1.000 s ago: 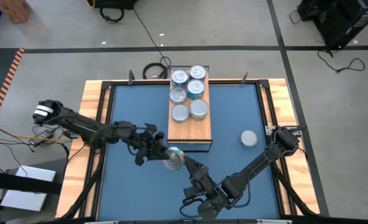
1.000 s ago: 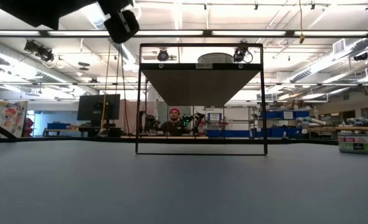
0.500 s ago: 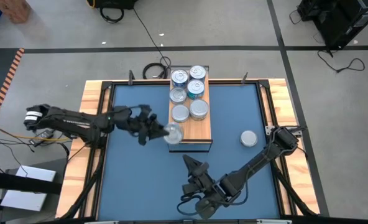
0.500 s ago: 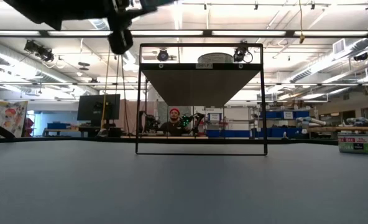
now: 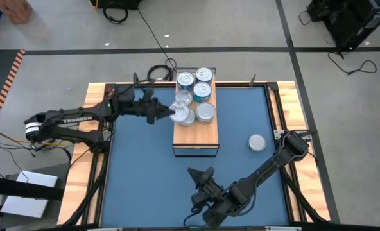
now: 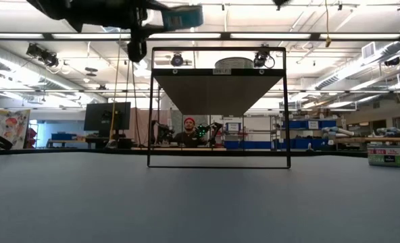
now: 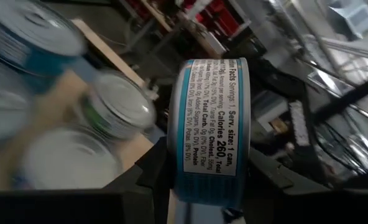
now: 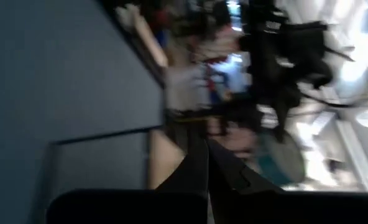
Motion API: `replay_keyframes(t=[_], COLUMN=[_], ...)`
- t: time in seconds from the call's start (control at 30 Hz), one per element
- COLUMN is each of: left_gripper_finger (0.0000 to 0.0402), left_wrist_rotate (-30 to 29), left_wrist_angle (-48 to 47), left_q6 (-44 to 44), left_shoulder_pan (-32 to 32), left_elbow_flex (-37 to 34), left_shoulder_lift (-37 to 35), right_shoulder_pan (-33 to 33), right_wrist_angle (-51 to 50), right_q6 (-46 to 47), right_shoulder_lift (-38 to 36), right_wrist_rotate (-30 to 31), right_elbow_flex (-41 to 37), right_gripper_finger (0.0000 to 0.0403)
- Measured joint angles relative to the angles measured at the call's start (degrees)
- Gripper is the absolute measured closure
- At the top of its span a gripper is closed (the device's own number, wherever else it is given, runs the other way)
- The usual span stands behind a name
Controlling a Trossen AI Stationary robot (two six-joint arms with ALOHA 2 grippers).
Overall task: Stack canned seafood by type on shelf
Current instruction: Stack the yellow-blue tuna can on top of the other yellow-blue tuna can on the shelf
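Overhead, the shelf (image 5: 196, 128) lies lengthwise from the middle of the blue mat (image 5: 138, 173) to its far edge, wood-grain top up. Six tins (image 5: 203, 75) crowd the shelf's far half, in close pairs near its far end; the near half of the wood is bare. One more tin, the lone tin (image 5: 257, 142), sits on the mat towards the right edge, well apart from the shelf. A coiled black cable (image 5: 158, 72) rests on the floor just beyond the mat's far edge. From table height, a dark frame (image 6: 218, 108) stands across the mat, and a person (image 6: 188, 132) is seen far behind it in the room.

The left gripper (image 5: 171, 114) reaches in from the left edge and hovers over the shelf's left side, beside the crowded tins. Its fingers are clamped on a teal-sided tin (image 7: 212, 130), held upright (the printed label faces the wrist camera), above and just beside the tins already on the wood.

The right gripper (image 5: 193, 172) waits over the mat's near part, fingers pressed together and holding nothing.
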Motion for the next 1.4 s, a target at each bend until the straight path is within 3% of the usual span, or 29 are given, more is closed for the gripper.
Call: replay_keyframes(t=[0.27,0.47,0.8,1.27,1.4], left_gripper_finger=[0.0259,0.0259,0.0259,0.0258,0.024], left_wrist_rotate=[0.4,0.4,4.9,7.3,7.4], left_wrist_angle=[-2.7,-1.7,3.5,3.0,3.6], left_q6=[2.9,2.8,-0.5,-1.7,-1.7], left_shoulder_pan=[5.8,8.9,13.8,16.0,15.9], left_elbow_flex=[0.3,0.3,0.3,0.3,0.3], left_shoulder_lift=[2.0,6.6,13.4,14.1,14.1], right_shoulder_pan=[0.3,0.3,0.4,0.7,0.7], right_wrist_angle=[-26.4,-36.3,-37.1,-37.2,-37.2], right_q6=[35.5,51.2,54.5,54.9,54.9], right_shoulder_lift=[0.0,0.0,-0.1,-0.1,-0.1], right_wrist_rotate=[-10.8,-14.9,-16.7,-17.7,-18.2], right_elbow_flex=[0.0,0.0,0.0,0.0,0.0], right_gripper_finger=[0.0401,0.0401,0.04,0.04,0.04])
